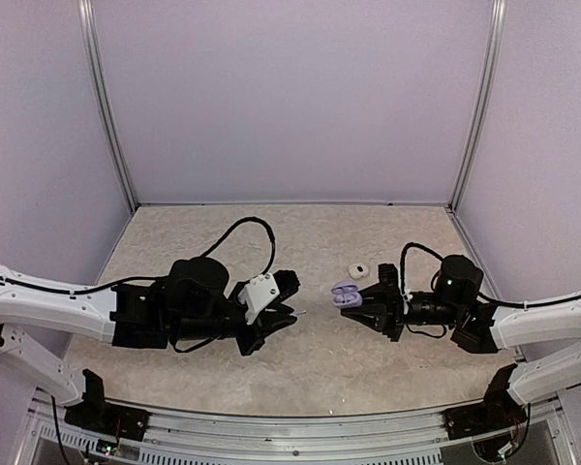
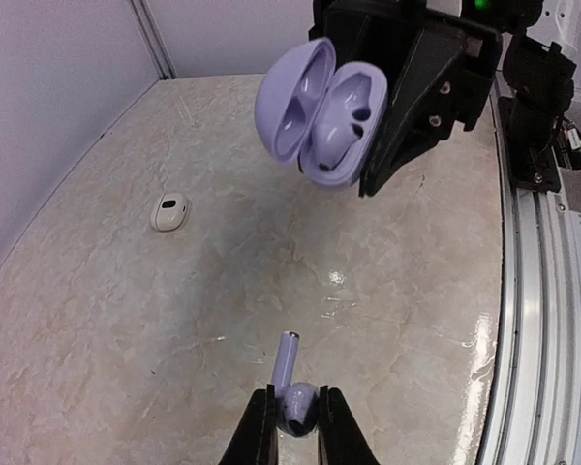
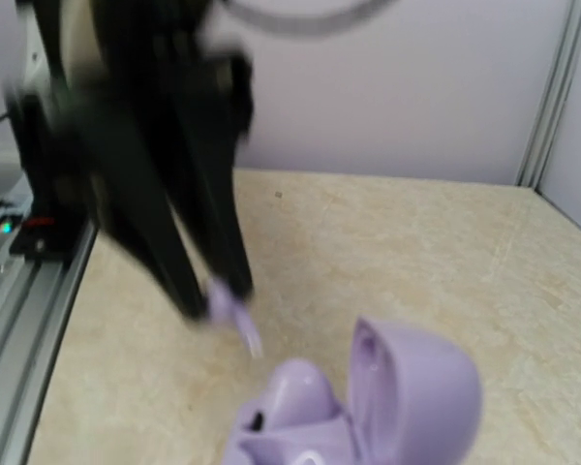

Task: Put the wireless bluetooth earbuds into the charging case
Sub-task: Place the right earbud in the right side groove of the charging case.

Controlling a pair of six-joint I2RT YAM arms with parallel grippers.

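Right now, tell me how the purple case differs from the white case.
Colour: the purple case is lilac, the white case off-white. Support: the purple case is held up by the right tool; the white case lies on the table. Lid: the purple case gapes open; the white case's lid is too small to judge. Both are rounded shells.

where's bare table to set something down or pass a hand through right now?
Free: the far strip of table along the back wall, and the near-centre patch by the front rail. Crowded: mid-table, where the left end effector gripping the lilac earbud faces the right end effector holding the open lilac case; the white case lies just beyond.
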